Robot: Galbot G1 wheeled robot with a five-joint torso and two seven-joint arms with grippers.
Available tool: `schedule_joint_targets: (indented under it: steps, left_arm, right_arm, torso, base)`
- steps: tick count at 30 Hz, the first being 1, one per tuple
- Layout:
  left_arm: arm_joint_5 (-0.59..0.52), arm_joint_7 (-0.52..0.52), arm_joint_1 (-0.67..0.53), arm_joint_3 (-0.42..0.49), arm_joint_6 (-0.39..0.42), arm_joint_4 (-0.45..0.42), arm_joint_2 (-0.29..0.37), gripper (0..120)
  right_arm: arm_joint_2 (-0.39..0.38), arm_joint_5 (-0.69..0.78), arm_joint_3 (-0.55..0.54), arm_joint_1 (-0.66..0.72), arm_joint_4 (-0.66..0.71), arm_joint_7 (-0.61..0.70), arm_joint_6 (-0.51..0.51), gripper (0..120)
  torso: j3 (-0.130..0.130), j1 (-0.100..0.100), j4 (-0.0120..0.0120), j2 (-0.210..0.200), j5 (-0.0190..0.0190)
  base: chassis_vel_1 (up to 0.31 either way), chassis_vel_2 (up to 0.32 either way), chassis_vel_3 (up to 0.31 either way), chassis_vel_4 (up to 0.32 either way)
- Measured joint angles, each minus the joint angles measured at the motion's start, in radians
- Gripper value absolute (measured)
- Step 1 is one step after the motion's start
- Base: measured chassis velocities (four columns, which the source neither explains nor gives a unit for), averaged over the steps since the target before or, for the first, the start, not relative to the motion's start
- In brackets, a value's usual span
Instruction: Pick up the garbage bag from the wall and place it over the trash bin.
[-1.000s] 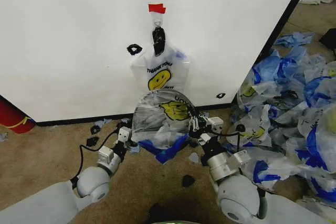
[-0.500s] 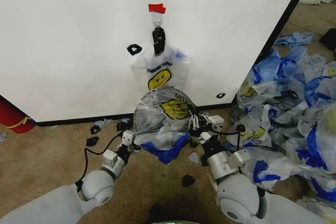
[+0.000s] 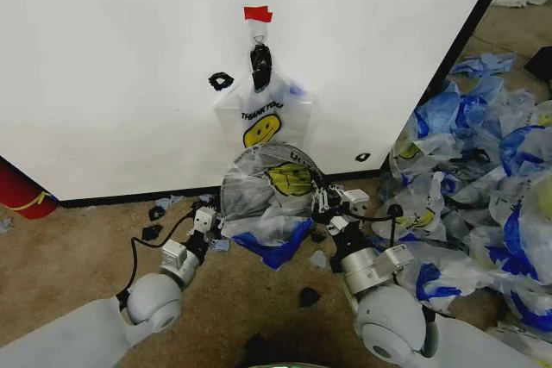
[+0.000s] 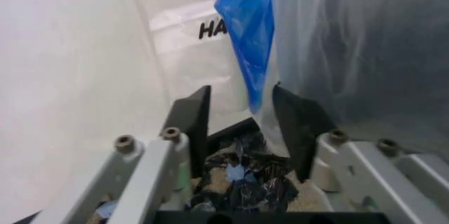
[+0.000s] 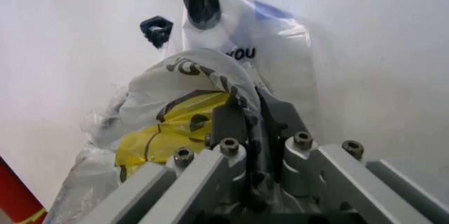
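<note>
Holding the garbage bag (image 3: 274, 191) stretched over the trash bin, we judge the task mostly done: the bag is off the wall (image 3: 112, 66) and draped across the round top of the bin, though the bin itself stays hidden under the plastic, so we cannot tell how well the rim is covered. Another smiley bag (image 3: 261, 118) hangs from the hook (image 3: 259, 34) under the red tape (image 3: 257, 14) on the wall.

Our right gripper (image 3: 321, 202) is clamped narrow on a bunched fold of the bag; in the right wrist view the plastic with the yellow face (image 5: 165, 129) sits pinched right at the fingertips and spreads away beyond them toward the wall.

Our left gripper (image 3: 203, 217) sits at the bag's opposite edge, fingers partly open; in the left wrist view a blue handle strip (image 4: 249, 34) hangs down between the black pads (image 4: 193, 124), not gripped.

Left to do, as we judge: settle the left edge down around the rim and release. The heap of blue-and-white bags (image 3: 483, 178) lies well off beyond our right gripper.
</note>
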Motion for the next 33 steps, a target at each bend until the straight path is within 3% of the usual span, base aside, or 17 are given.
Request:
schedule_joint_targets:
  steps: [15,33]
  left_arm:
    - [-0.006,-0.01,0.005,-0.083,0.011,0.007,0.023,97]
    - [-0.037,-0.036,0.018,-0.179,0.033,-0.051,0.026,99]
  right_arm:
    - [0.0,-0.005,0.002,-0.009,0.002,0.0,0.001,1]
    - [0.018,0.007,0.035,-0.024,-0.019,-0.006,0.025,1]
  torso:
    - [0.0,0.0,0.0,0.0,0.0]
    - [0.0,0.0,0.0,0.0,0.0]
  base:
    - [0.0,0.0,0.0,0.0]
    - [0.0,0.0,0.0,0.0]
